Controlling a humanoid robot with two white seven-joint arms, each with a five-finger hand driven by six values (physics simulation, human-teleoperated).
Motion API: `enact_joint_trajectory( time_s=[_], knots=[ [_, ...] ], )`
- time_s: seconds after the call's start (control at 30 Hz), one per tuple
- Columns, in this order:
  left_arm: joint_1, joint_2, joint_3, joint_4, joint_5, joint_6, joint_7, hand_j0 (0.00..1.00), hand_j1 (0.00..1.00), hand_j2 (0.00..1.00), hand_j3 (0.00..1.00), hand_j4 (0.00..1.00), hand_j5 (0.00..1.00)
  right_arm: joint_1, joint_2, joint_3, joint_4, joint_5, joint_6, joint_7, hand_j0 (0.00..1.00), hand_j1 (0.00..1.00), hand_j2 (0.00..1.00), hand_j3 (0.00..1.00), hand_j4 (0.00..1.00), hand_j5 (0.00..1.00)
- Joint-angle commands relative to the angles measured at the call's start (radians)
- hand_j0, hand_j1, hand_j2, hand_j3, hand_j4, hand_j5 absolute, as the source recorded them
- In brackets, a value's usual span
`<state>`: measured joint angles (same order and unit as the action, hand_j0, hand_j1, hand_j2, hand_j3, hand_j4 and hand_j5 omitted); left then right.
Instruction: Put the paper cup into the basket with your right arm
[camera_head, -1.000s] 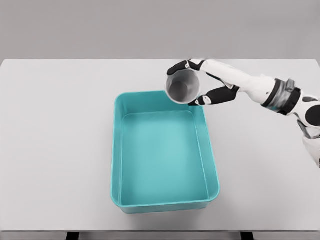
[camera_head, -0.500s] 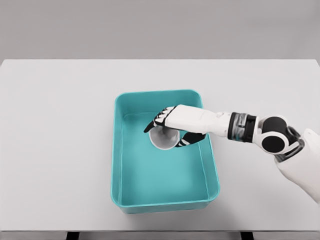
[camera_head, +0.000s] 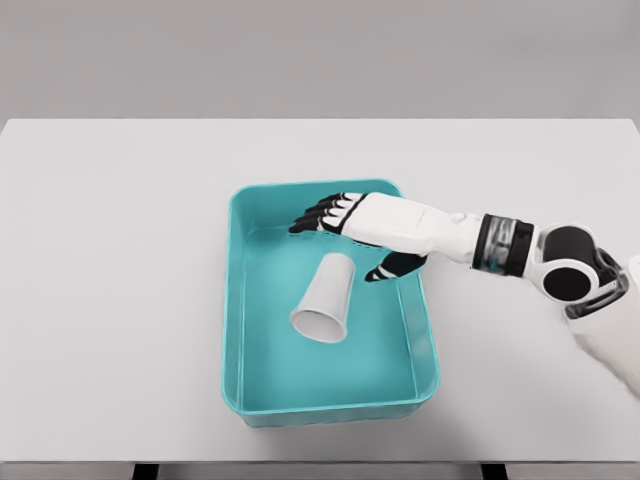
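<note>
Since half a second ago the paper cup (camera_head: 325, 299) has been let go: it was held inside the right hand (camera_head: 362, 228) and is now seen lying on its side on the basket (camera_head: 232, 300) floor, mouth toward the lower edge of the frame, base toward the upper part.

Nearest, the basket's front wall is noted at lower centre, on the white table (camera_head: 110, 300). At centre frame the cup is judged light, thin-walled and easily crushed or rolled; if regrasped, a loose wrap around the mid-body is advised.

Farther up, the hand is held just above the cup's base, apparently apart from it. Fingers (camera_head: 318, 217) are extended and spread, holding nothing; the thumb is pointed down toward the cup.

The left arm is not seen.
</note>
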<state>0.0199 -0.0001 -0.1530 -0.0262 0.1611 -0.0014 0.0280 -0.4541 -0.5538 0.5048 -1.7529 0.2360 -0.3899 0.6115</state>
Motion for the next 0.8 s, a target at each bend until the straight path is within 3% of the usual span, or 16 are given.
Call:
enact_joint_trajectory(
  time_s=[0.0,0.07,0.17,0.27,0.37,0.5,0.77],
  knots=[
    [0.000,0.000,0.000,0.000,0.000,0.000,0.000,1.00,1.00,1.00,1.00,1.00,1.00,0.009,-0.012,-0.133,0.000,-0.223,-0.041,-0.001,1.00,1.00,1.00,1.00,1.00,1.00],
    [-0.002,0.000,0.000,0.000,0.000,0.000,0.001,1.00,1.00,1.00,1.00,1.00,1.00,0.049,-0.031,-0.212,0.001,-0.486,-0.115,-0.001,1.00,1.00,1.00,1.00,1.00,1.00],
    [-0.002,0.000,0.000,0.000,0.000,0.000,0.001,1.00,1.00,1.00,1.00,1.00,1.00,0.092,-0.081,-0.299,0.009,-0.728,-0.153,-0.001,1.00,1.00,1.00,1.00,1.00,1.00],
    [-0.002,0.000,0.001,0.000,0.000,0.000,0.000,1.00,1.00,1.00,1.00,1.00,1.00,0.195,-0.080,-0.428,0.121,-0.684,-0.147,-0.001,1.00,1.00,1.00,1.00,1.00,1.00],
    [-0.002,0.000,0.000,0.000,0.000,0.000,0.001,1.00,1.00,1.00,1.00,1.00,1.00,0.279,-0.046,-0.562,0.231,-0.498,-0.121,-0.001,1.00,1.00,1.00,1.00,1.00,1.00],
    [0.000,0.000,0.000,0.000,0.000,0.000,0.000,1.00,1.00,1.00,1.00,1.00,1.00,0.276,0.015,-0.568,0.316,-0.463,-0.110,-0.001,1.00,1.00,1.00,1.00,1.00,1.00],
    [-0.002,0.000,0.000,0.000,0.000,0.000,0.001,1.00,1.00,1.00,1.00,1.00,1.00,0.272,0.046,-0.562,0.363,-0.448,-0.072,-0.001,1.00,1.00,1.00,1.00,1.00,1.00]
  ],
)
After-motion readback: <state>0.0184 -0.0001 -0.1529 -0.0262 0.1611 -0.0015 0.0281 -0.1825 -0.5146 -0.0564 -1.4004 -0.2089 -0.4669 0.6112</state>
